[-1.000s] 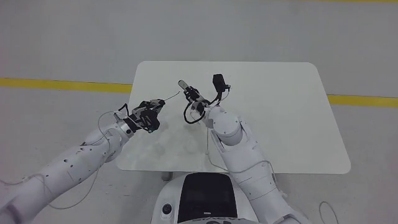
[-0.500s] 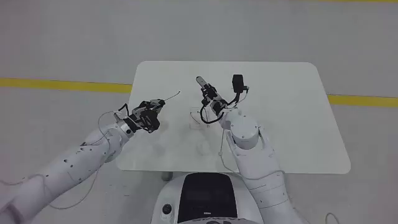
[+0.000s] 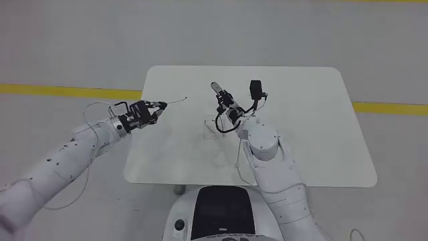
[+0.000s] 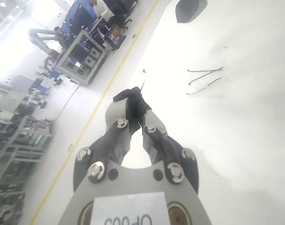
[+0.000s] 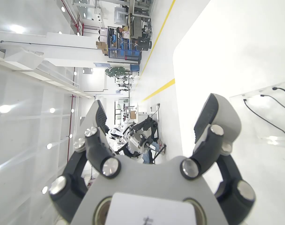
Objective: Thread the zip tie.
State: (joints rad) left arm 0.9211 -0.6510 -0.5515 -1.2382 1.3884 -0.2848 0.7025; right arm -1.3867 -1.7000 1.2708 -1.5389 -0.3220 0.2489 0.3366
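Note:
My left gripper (image 3: 159, 104) hangs over the table's left edge, shut on a thin black zip tie (image 3: 175, 100) whose free end points toward the table's middle. In the left wrist view the zip tie (image 4: 142, 83) sticks out past the closed fingertips of the left gripper (image 4: 137, 100), its small head at the far end. My right gripper (image 3: 235, 88) is raised over the middle of the table and stands open with nothing between its fingers (image 5: 209, 114). The right wrist view also shows the left gripper (image 5: 142, 136) farther off, between those fingers.
The white table (image 3: 301, 120) has rounded corners. A clear sheet (image 3: 212, 128) lies just in front of the right gripper, with three spare black zip ties (image 4: 204, 76) on it. Yellow floor lines (image 3: 53, 91) run past the table.
My left arm has swung left toward the table's edge with the zip tie in it. The right gripper shifted right a second ago and has since kept still.

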